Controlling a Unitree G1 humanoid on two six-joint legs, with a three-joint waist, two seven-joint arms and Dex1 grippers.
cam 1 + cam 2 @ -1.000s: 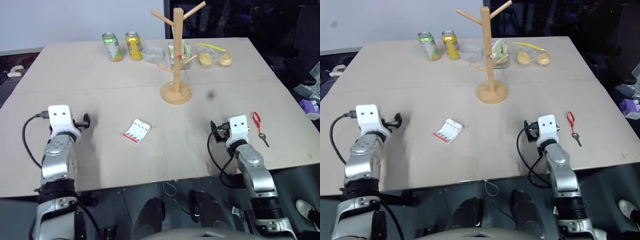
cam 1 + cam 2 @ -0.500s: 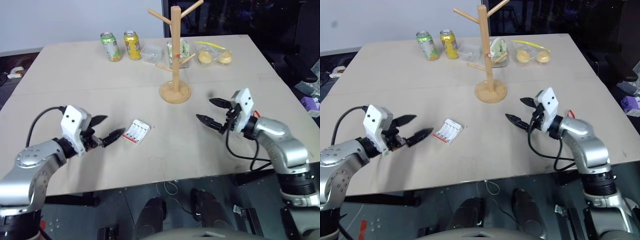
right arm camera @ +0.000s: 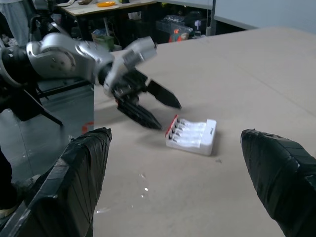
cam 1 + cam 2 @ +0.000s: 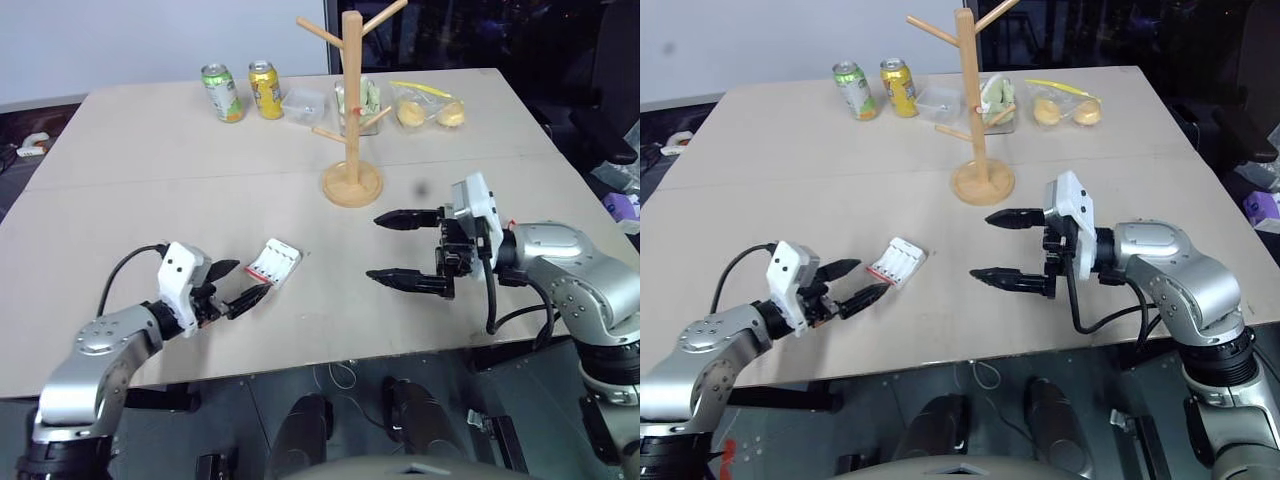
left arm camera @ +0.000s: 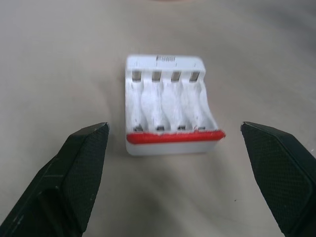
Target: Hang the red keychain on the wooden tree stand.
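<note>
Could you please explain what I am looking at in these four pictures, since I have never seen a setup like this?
This is a humanoid robot with two arms, each ending in a gripper of two black fingers. The two wide pictures come from a stereo camera on its head, looking down over a table. The two close-ups come from cameras on the wrists, looking out between each gripper's own fingers.

The left gripper is open and aimed at a white-and-red battery holder, which the left wrist view shows up close. The right gripper is open too, held above the table and pointing toward the left one. Neither holds anything.

Further back stand a wooden tree stand, two drink cans, a clear container and bagged food.
</note>
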